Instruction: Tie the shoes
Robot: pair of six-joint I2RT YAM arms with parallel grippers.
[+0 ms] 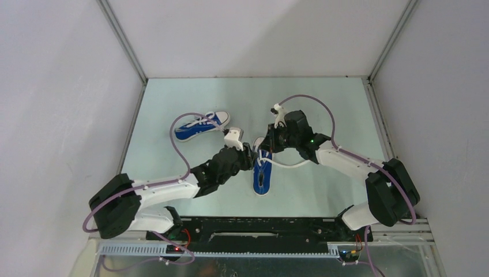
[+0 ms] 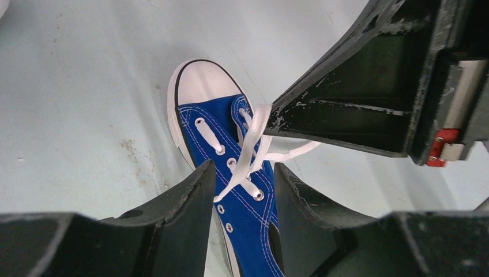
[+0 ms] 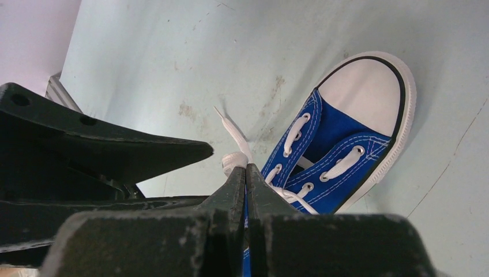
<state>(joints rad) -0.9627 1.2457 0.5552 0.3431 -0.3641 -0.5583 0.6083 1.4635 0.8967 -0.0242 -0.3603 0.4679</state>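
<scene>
Two blue shoes with white toe caps lie on the pale table. One shoe (image 1: 202,126) rests at the back left, away from both arms. The other shoe (image 1: 262,178) (image 2: 242,173) (image 3: 346,138) lies in the middle with both grippers over its laces. My left gripper (image 1: 254,157) (image 2: 245,168) is open, its fingers straddling the shoe's eyelets, with a loose lace strand (image 2: 245,158) running between them. My right gripper (image 1: 268,144) (image 3: 246,168) is shut on a white lace (image 3: 233,160), pulled up taut from the shoe (image 2: 259,124). Another lace strand (image 1: 288,164) trails off to the shoe's right.
White enclosure walls with metal rails (image 1: 124,40) bound the table on three sides. Purple cables (image 1: 179,147) loop over both arms. The arms' bases sit on a black rail (image 1: 259,228) at the near edge. Faint stains (image 2: 135,153) mark the table surface.
</scene>
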